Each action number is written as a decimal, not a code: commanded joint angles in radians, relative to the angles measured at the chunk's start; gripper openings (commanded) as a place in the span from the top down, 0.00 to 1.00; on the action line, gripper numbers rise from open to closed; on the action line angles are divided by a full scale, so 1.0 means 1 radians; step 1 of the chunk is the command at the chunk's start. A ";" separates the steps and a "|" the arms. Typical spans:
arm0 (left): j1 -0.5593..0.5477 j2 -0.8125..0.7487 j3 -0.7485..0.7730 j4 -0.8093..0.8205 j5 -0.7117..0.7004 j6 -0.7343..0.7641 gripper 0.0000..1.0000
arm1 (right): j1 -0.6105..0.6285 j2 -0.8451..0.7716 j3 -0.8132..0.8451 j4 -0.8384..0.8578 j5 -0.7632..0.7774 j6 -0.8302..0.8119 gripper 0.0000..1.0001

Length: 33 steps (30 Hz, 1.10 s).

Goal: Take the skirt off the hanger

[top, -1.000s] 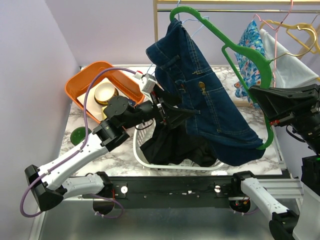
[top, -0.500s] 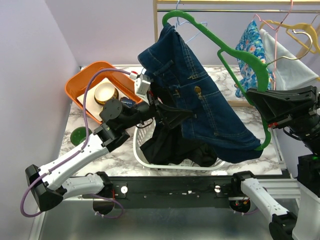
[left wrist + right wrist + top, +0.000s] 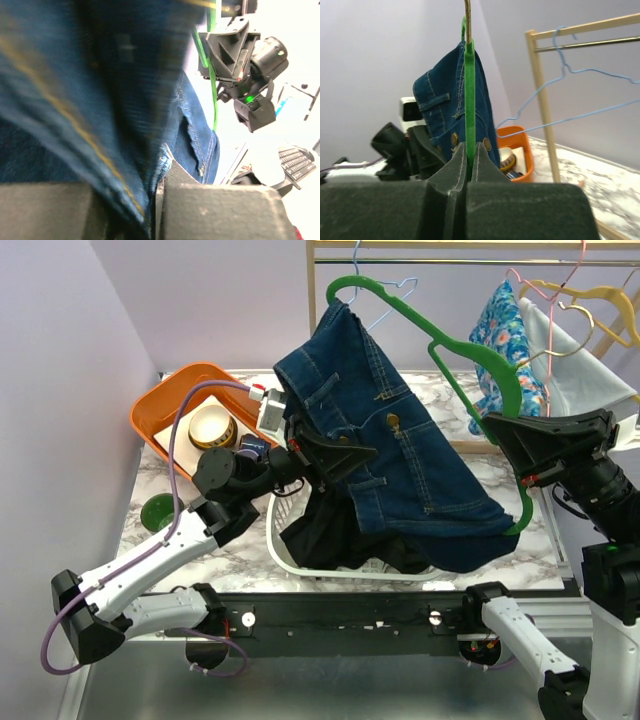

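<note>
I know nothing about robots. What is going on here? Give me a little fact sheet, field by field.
Garment: denim skirt, draped on a green hanger
Left gripper: shut on the skirt's fabric
Right gripper: shut on the hanger
Below the skirt: white basket holding dark clothes
Far left: orange bin with bowls inside
Task state: skirt not yet off the hanger

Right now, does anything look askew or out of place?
The green hanger is tilted steeply, clamped near its low end by the right gripper, and the denim skirt hangs lopsided on it, bunched toward the left gripper pinching it.
</note>
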 commanded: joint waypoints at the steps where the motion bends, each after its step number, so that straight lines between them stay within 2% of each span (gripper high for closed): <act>1: 0.002 -0.084 0.026 -0.217 -0.027 -0.034 1.00 | -0.002 0.032 0.006 0.049 0.326 -0.146 0.99; 7: 0.002 -0.200 0.077 -0.357 -0.008 -0.109 1.00 | -0.003 0.106 -0.017 0.081 0.441 -0.201 0.99; 15: 0.002 -0.229 0.195 -0.526 0.065 -0.134 1.00 | -0.003 0.118 -0.098 0.134 0.550 -0.233 0.99; 19: 0.002 -0.266 0.247 -0.587 0.058 -0.097 1.00 | -0.003 0.124 -0.118 0.138 0.607 -0.250 0.99; 27: 0.002 -0.319 0.413 -0.808 -0.014 0.033 1.00 | -0.003 0.113 -0.164 0.158 0.622 -0.244 0.99; 33: 0.002 -0.353 0.496 -0.850 -0.031 0.060 1.00 | -0.003 0.095 -0.172 0.161 0.618 -0.233 0.99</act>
